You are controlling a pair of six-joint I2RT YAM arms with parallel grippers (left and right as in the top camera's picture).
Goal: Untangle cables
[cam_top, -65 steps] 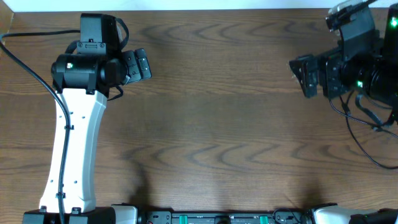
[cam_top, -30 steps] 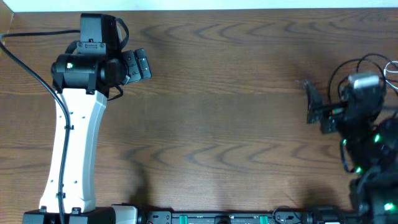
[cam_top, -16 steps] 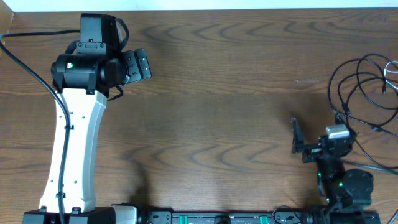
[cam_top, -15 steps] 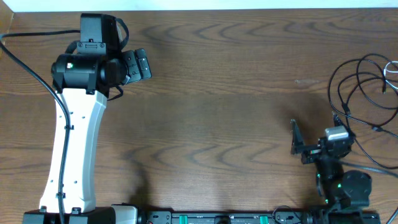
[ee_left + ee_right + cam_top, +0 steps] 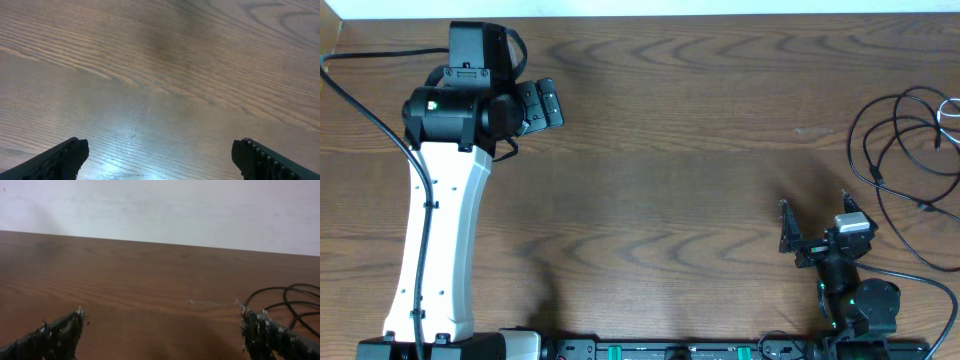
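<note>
Thin black cables point(image 5: 900, 140) lie in loose overlapping loops at the table's right edge, with a white/grey plug end point(image 5: 950, 110) at the far right. They also show at the right of the right wrist view point(image 5: 295, 300). My right gripper point(image 5: 812, 228) is open and empty, low near the front edge, left of and below the cables. My left gripper point(image 5: 542, 103) is open and empty at the far left. In the left wrist view point(image 5: 160, 160) only bare wood lies between the fingers.
The wooden table point(image 5: 670, 170) fills the view. My left arm's white link point(image 5: 435, 240) runs down the left side. A thick black arm cable point(image 5: 360, 110) runs along it. A white wall point(image 5: 160, 210) stands behind the table.
My right arm swung from the far right back corner down to the front edge, uncovering the cable loops at the right. The left arm has not moved.
</note>
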